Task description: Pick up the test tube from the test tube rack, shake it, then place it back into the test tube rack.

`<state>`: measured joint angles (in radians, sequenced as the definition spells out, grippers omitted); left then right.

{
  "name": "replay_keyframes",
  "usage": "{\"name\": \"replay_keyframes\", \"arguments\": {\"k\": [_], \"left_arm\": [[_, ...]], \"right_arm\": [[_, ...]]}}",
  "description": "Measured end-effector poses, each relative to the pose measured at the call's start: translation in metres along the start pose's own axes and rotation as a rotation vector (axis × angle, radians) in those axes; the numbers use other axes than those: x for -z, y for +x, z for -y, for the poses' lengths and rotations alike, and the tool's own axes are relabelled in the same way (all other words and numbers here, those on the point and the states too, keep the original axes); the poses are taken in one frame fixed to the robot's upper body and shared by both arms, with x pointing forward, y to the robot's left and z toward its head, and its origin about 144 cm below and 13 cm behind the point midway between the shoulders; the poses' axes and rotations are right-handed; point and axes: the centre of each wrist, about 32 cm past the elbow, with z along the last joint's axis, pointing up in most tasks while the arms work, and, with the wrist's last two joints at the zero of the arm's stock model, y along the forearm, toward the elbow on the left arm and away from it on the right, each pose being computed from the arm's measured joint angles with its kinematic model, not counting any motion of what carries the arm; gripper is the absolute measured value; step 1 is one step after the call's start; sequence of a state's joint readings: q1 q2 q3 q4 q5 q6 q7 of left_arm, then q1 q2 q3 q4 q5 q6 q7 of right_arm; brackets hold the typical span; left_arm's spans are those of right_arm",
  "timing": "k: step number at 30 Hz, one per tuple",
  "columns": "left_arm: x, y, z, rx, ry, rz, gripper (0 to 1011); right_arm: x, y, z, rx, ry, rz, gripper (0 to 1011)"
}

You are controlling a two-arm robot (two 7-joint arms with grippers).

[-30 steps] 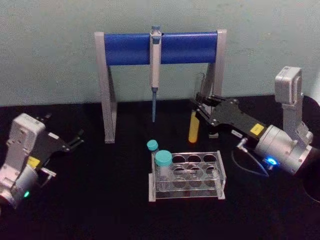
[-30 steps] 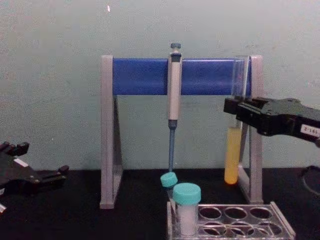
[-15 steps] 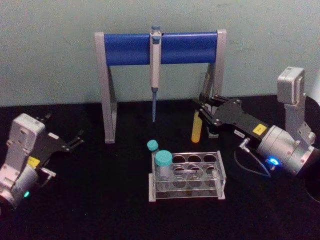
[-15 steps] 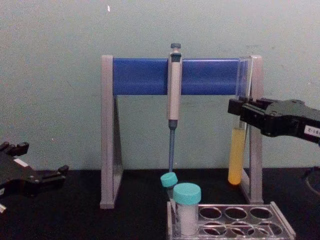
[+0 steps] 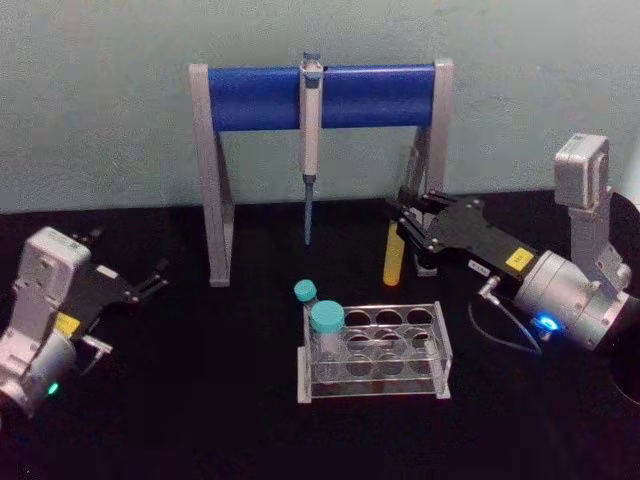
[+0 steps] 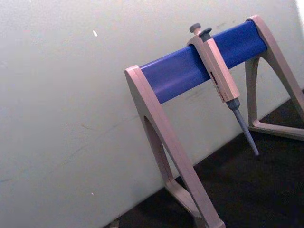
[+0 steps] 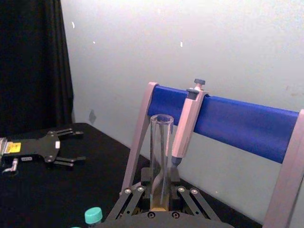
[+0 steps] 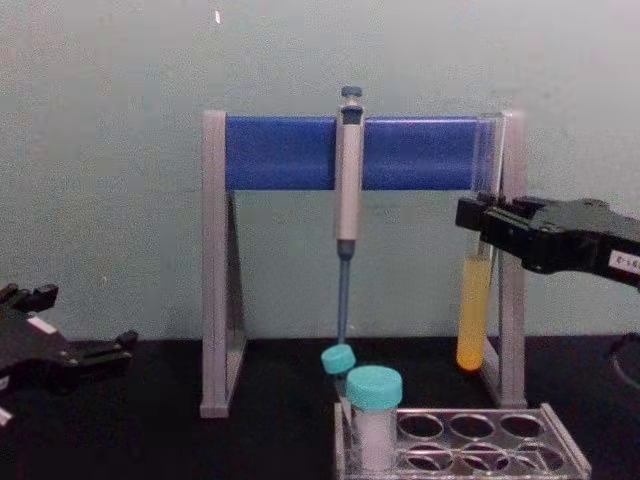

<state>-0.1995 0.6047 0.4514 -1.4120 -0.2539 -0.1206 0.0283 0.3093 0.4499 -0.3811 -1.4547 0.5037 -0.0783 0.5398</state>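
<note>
One arm is on the job. The right gripper is closed on the test tube, pinching the clear glass above the liquid line. The left gripper is parked at the left of the table, fingers spread, holding nothing.

Tube location: in the air, behind and slightly right of the test tube rack, in front of the right leg of the pipette stand. The round end looks clear of the table. In the chest view the tube overlaps that leg, and I can't tell the gap between them.

Risks from here:
- The tube is uncapped. A hard or tilted shake could throw yellow liquid out of the mouth, so keep the amplitude small.
- The stand leg is close behind, and a wide swing could knock the glass into it.
- Smooth glass in a two-finger pinch could slide down or swivel under quick reversals.
- On the return, a tilted or offset tube would land its round end on the rack's top plate, not in a hole.
- Two teal-capped vials stand at the rack's left end. The holes to the right look free and are the safer target.

Orientation: long axis near vertical, open mouth up, round bottom down, liquid settled in the lower part. In the right wrist view the tube stands straight up from between the fingers, with the rim at the top.
</note>
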Motion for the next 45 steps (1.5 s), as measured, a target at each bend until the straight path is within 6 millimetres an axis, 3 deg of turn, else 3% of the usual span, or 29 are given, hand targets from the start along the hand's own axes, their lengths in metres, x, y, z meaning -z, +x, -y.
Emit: {"name": "replay_keyframes", "arguments": {"k": [21, 31, 45], "left_arm": [[0.0, 0.0, 0.0, 0.0, 0.0, 0.0, 1010], [0.0, 0.0, 0.0, 0.0, 0.0, 0.0, 1010], [0.0, 0.0, 0.0, 0.0, 0.0, 0.0, 1010]], "right_arm": [[-0.006, -0.015, 0.013, -0.03, 0.018, -0.011, 221], [0.001, -0.024, 0.024, -0.03, -0.004, -0.032, 222], [0.01, -0.024, 0.025, -0.012, -0.031, -0.035, 221]]}}
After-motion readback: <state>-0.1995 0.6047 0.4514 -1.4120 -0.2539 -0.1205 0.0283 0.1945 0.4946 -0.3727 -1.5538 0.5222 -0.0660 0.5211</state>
